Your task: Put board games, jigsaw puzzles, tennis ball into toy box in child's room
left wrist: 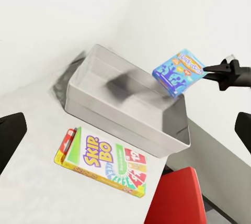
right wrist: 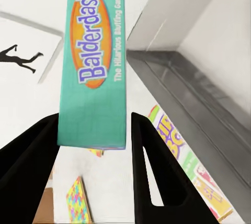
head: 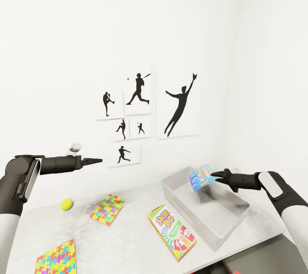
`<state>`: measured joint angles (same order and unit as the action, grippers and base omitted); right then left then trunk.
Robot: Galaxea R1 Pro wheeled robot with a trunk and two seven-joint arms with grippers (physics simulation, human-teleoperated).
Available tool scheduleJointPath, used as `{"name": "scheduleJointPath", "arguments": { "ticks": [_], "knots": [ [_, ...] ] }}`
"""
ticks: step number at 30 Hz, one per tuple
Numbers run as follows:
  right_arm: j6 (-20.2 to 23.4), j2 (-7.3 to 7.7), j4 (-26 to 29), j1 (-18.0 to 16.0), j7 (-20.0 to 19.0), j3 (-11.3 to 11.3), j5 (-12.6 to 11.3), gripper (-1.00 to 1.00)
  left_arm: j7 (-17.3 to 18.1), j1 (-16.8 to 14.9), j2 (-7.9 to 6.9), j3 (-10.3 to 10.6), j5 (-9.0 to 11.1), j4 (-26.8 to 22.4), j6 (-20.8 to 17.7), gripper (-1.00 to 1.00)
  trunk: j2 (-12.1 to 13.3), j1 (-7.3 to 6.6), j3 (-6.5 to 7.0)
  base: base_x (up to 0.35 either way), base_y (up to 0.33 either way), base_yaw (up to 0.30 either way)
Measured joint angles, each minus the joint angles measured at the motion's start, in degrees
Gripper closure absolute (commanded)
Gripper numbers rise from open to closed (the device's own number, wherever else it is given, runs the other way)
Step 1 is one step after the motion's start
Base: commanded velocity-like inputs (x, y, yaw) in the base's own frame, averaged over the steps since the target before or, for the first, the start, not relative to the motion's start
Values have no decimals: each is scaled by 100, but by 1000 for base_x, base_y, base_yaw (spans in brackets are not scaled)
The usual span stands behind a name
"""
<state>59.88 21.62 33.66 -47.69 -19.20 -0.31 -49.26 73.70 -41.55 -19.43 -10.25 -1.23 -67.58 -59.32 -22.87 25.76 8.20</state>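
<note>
1. The right gripper (head: 216, 175) is clamped on one edge of the small blue board game (head: 201, 177), holding it tilted in the air above the toy box's (head: 231, 212) far end.
2. It looks like a light, stiff carton, smooth enough to slip; a pinch across the thin edge suits it.
3. The toy box sits at the table's (head: 128, 244) right end, with the Skip-Bo box (head: 171, 232) just beside it.
4. The left gripper (head: 95, 161) hangs empty, fingers wide apart, above the tennis ball (head: 66, 204) and jigsaw puzzles (head: 107, 209) near the left end.

Head and wrist views share the toy box (head: 205, 205).
</note>
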Motion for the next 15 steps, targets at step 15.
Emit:
{"name": "scheduleJointPath", "arguments": {
  "ticks": [15],
  "knots": [
    [12, -30, -56, -361, -17, 393, -50, 100, 41, -2, -12, -45, 24, -2, -7, -100, 0, 0, 0, 0, 0, 0]
  ]
}}
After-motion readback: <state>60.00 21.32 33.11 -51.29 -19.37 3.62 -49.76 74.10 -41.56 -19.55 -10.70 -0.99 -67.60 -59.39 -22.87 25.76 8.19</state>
